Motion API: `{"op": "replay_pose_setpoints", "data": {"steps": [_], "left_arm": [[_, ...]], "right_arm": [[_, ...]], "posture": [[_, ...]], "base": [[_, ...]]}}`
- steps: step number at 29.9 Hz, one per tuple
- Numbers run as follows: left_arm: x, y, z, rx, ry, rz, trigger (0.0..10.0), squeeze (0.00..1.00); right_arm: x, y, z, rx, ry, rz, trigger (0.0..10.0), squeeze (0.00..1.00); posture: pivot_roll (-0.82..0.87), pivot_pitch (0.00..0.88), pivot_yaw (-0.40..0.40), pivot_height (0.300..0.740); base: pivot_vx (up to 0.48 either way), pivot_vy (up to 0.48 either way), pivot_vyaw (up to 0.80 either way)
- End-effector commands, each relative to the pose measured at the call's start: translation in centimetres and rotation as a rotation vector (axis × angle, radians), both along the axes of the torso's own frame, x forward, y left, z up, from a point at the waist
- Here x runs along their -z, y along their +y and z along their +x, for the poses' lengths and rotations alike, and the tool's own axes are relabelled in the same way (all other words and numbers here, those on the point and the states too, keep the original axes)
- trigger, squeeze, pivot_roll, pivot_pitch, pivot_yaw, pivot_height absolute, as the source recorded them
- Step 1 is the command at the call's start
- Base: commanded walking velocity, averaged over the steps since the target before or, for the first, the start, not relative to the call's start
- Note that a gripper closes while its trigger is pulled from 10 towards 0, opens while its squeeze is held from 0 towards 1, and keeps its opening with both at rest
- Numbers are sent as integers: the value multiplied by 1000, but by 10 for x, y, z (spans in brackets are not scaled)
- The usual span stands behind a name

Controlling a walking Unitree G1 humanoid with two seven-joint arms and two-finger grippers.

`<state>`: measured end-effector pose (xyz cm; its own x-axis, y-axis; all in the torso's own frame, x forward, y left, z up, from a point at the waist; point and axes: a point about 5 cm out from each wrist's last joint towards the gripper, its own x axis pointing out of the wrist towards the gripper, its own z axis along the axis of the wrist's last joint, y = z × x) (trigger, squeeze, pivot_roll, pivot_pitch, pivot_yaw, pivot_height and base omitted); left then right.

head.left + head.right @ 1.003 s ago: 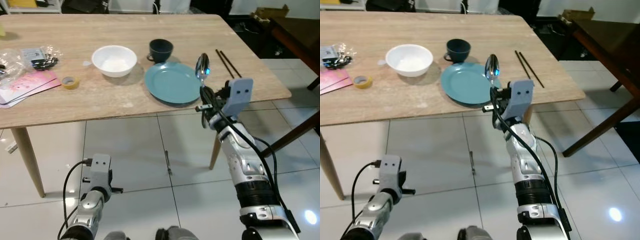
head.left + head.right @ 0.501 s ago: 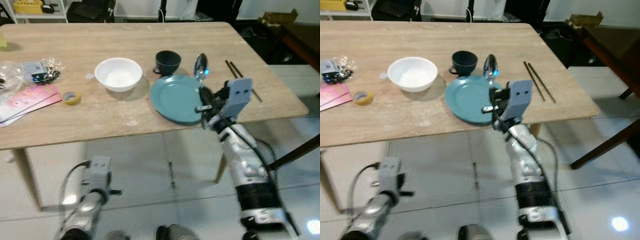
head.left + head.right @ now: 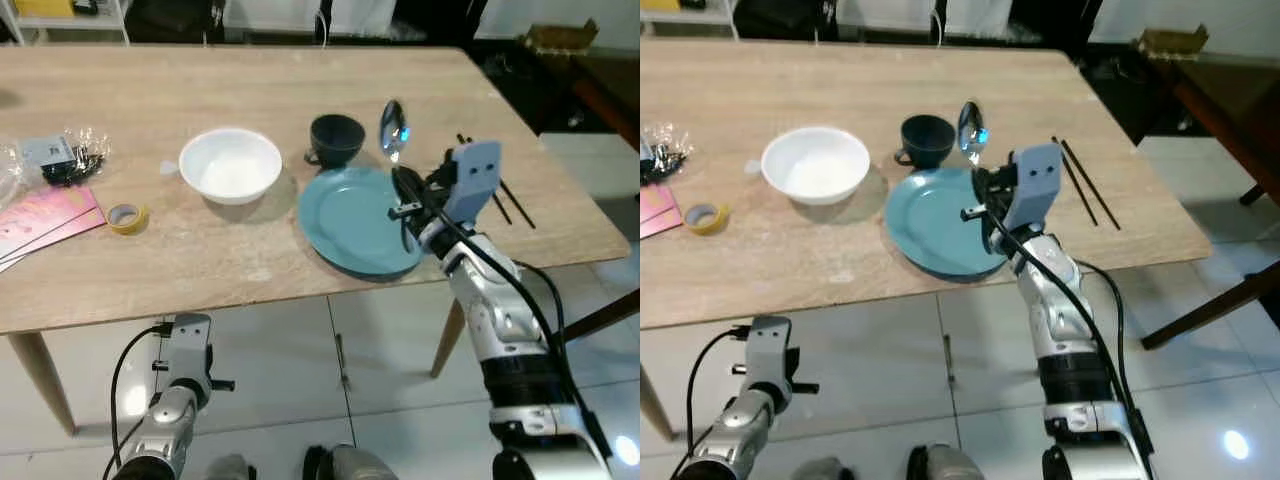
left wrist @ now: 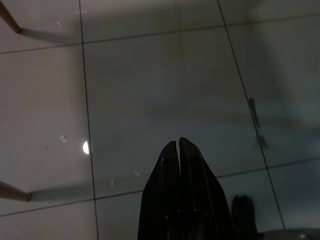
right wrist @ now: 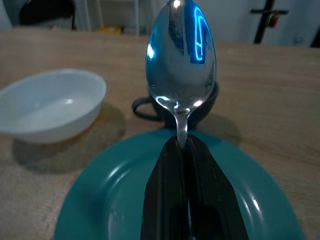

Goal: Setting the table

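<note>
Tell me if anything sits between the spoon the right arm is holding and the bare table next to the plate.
The right gripper holds the spoon upright over the teal plate. The dark cup stands just behind the plate and the chopsticks lie to the right, with bare wood between.

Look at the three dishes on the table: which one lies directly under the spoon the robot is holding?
The teal plate. The spoon, held upright in the right gripper, is above it, while the white bowl sits off to one side and the dark cup stands beyond the plate.
</note>
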<state>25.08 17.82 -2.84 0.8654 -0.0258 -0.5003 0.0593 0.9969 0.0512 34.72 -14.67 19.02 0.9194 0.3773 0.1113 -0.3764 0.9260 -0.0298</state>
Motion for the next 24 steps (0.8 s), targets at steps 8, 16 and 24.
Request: {"op": "replay_pose_setpoints", "data": {"steps": [8,16,24], "left_arm": [[10,-10,-10,43,58,5,10000,0],[10,-13,-9,64,58,10,10000,0],[10,-8,-11,61,56,16,10000,0]], "right_arm": [[3,-14,15,-7,163,-135,10000,0],[21,-20,32,11,340,-113,10000,0],[23,-14,44,1,397,-44,10000,0]], "posture": [[36,73,-37,740],[39,83,-38,740],[48,96,-50,740]], "base": [[0,0,0],[0,0,0],[0,0,0]]}}
